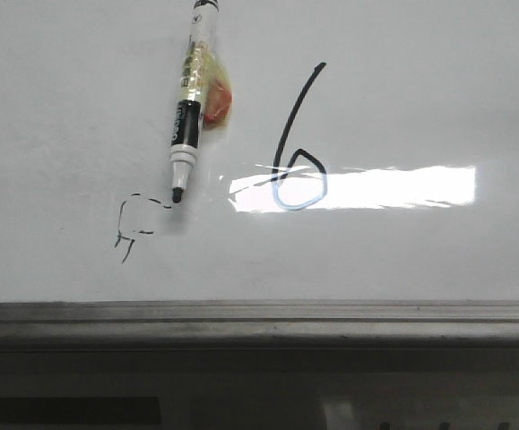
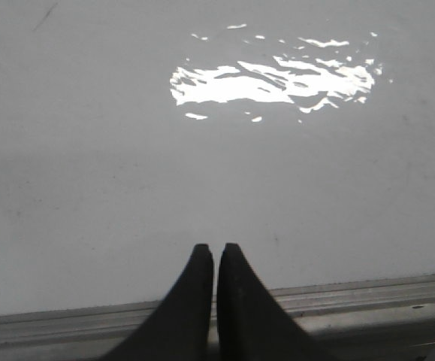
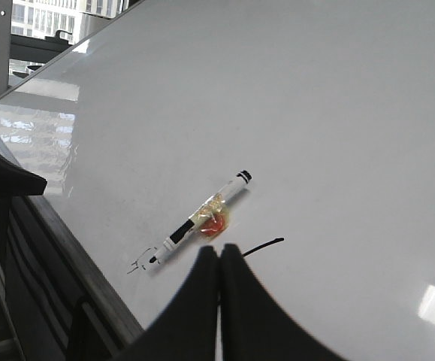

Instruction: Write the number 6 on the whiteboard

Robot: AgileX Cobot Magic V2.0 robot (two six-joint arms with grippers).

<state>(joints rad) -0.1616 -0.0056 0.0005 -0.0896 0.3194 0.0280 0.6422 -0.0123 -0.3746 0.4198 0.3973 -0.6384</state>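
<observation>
While one marker (image 1: 189, 98) lies upper left on whiteboard (image 1: 420, 90), one number 6 (image 1: 298, 143) centre, one scribble (image 1: 132, 224) lower left; left gripper (image 2: 215, 252), right gripper (image 3: 219, 254) both pressed together, empty.

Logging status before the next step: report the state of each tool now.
Left tool: closed, empty, above the whiteboard.
Right tool: closed, empty; the marker lies loose on the board.

Left hand (image 2: 215, 252) and right hand (image 3: 219, 256) both closed, holding nothing.

Marker (image 3: 202, 217) flat on whiteboard (image 3: 337, 113)
</observation>
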